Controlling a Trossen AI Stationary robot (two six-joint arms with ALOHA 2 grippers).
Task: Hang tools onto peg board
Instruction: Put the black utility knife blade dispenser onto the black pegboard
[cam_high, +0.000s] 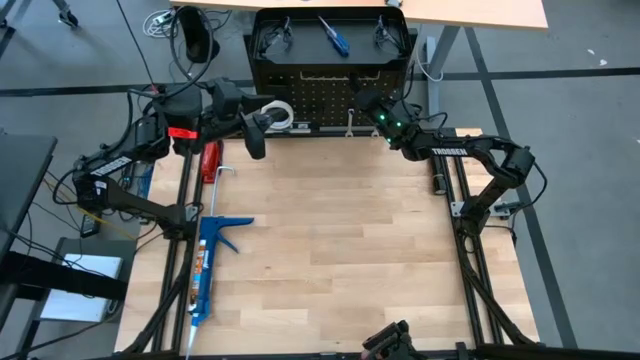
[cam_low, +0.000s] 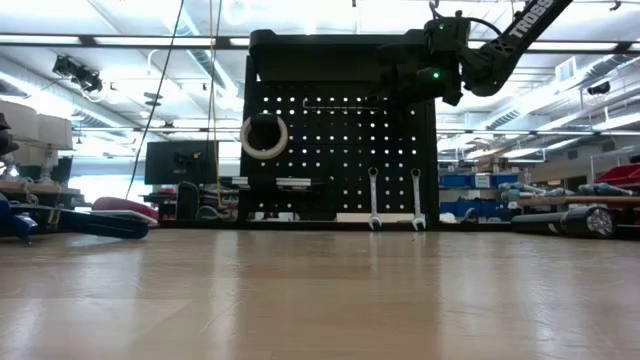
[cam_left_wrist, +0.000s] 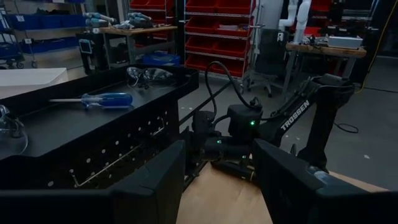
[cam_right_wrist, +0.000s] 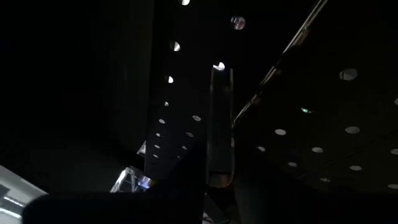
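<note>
From the high view the job looks maybe half done: the white tape roll (cam_high: 277, 112) is on the peg board (cam_high: 325, 95) near its left side and a silver wrench (cam_high: 349, 124) hangs lower down, while the blue-handled screwdriver (cam_high: 334, 38) and two pairs of safety glasses (cam_high: 273, 38) are lying on the flat top of the board's frame, not hung yet. The left gripper (cam_high: 254, 138) sits just off the board's left end beside the tape roll, and the right gripper (cam_high: 366, 102) is pushed right up against the board face; can't tell from up here how either one's fingers stand. A blue caulking gun (cam_high: 207, 262) and a red-handled tool (cam_high: 209, 160) lie along the table's left edge, and the middle of the wooden table (cam_high: 330, 250) is wide open for moving. Low view shows two wrenches (cam_low: 373, 199) side by side at the board's bottom, the tape roll up left, and the right gripper high at the top right corner, tight to the frame. Left wrist view: its fingers (cam_left_wrist: 155, 186) are spread with nothing between them, the screwdriver and glasses ahead on the top shelf. Right wrist view is nearly all dark board holes plus a thin upright bar (cam_right_wrist: 220, 124), so I can't tell if it's pinching anything, and there's hardly any slack there.
</note>
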